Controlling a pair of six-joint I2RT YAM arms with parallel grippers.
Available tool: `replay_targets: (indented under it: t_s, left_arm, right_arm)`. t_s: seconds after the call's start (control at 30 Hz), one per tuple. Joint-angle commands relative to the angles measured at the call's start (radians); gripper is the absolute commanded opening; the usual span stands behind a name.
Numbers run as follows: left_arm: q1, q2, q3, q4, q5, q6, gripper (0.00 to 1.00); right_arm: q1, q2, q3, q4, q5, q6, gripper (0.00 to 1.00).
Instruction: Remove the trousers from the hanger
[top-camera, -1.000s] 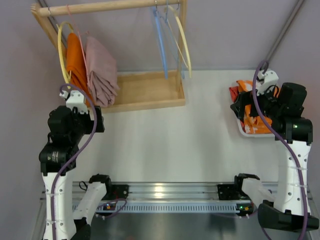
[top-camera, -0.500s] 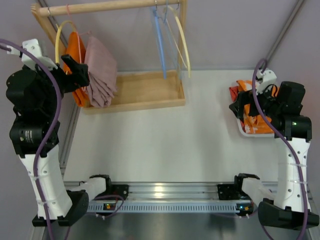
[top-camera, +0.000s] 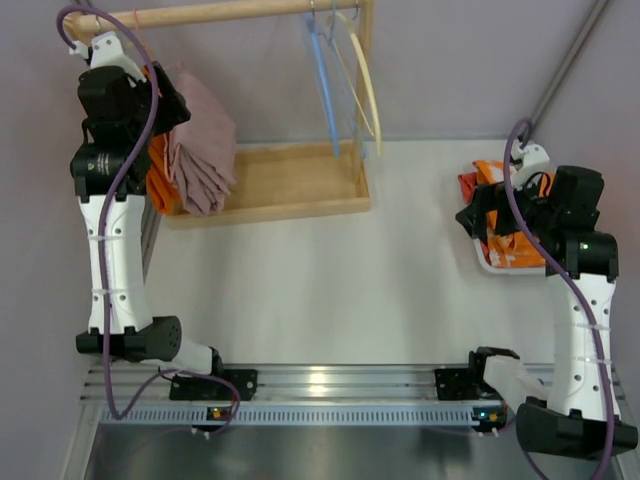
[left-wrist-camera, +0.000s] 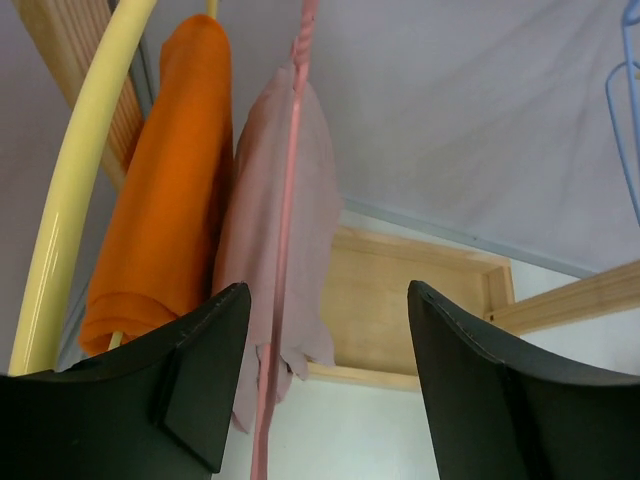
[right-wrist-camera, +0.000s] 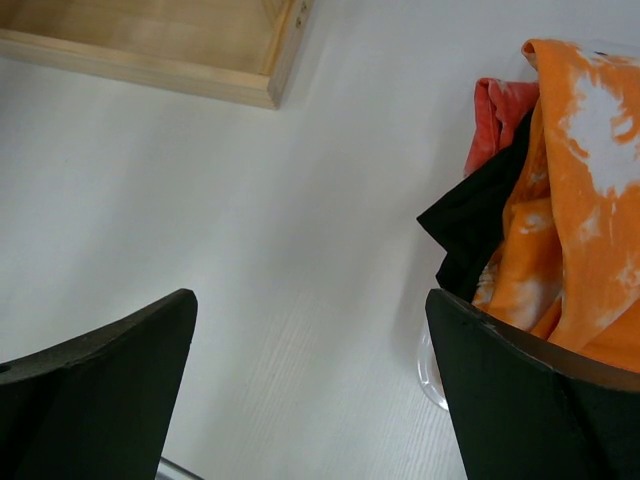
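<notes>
The dusty pink trousers (top-camera: 203, 150) hang folded over a pink hanger (left-wrist-camera: 283, 250) on the wooden rail (top-camera: 220, 12) at the back left. The bright orange trousers (left-wrist-camera: 165, 210) hang beside them on a yellow hanger (left-wrist-camera: 70, 190); in the top view they (top-camera: 158, 180) are mostly behind my left arm. My left gripper (left-wrist-camera: 325, 380) is raised high, open and empty, just in front of the pink trousers (left-wrist-camera: 280, 200), its jaws wide apart. My right gripper (right-wrist-camera: 310, 390) is open and empty above the table, beside the bin of clothes.
A wooden rack base tray (top-camera: 290, 180) lies under the rail. Empty blue (top-camera: 322, 70) and yellow (top-camera: 365, 75) hangers hang at the rail's right end. A white bin (top-camera: 478, 250) at the right holds orange white-blotched cloth (right-wrist-camera: 580, 180), black and red garments.
My left arm has swung up and back from low at the table's left to high beside the hanging trousers. The right arm has barely moved.
</notes>
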Motion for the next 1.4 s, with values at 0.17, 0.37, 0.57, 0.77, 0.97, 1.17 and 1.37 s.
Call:
replay_targets:
  t_s: [0.17,0.37,0.57,0.77,0.97,1.17,1.37]
  left_arm:
    - [0.004,0.106,0.077,0.142,-0.096,0.034,0.67]
    - [0.004,0.165,0.083,0.21,-0.087,0.069,0.63]
    - [0.004,0.234,0.139,0.235,-0.099,0.06,0.42]
    - [0.004,0.226,0.14,0.281,-0.081,0.049,0.12]
    - [0.004,0.2,0.177,0.333,-0.072,0.062,0.0]
    - [0.005,0.169,0.234,0.424,-0.052,0.081,0.0]
    - [-0.002,0.13,0.258,0.458,0.022,0.069,0.0]
  right_arm:
    - [0.007,-0.021,-0.032,0.051,-0.006,0.009,0.99]
    - [0.008,-0.019,-0.059,0.07,0.001,0.01,0.99]
    - [0.007,-0.013,-0.055,0.076,0.007,0.009,0.99]
    - [0.007,-0.024,-0.061,0.073,0.011,-0.005,0.99]
    - [0.007,-0.024,-0.062,0.082,0.006,-0.006,0.99]
    - [0.007,-0.015,-0.061,0.099,-0.003,-0.006,0.99]
    - [0.007,-0.004,-0.052,0.111,-0.022,-0.009,1.0]
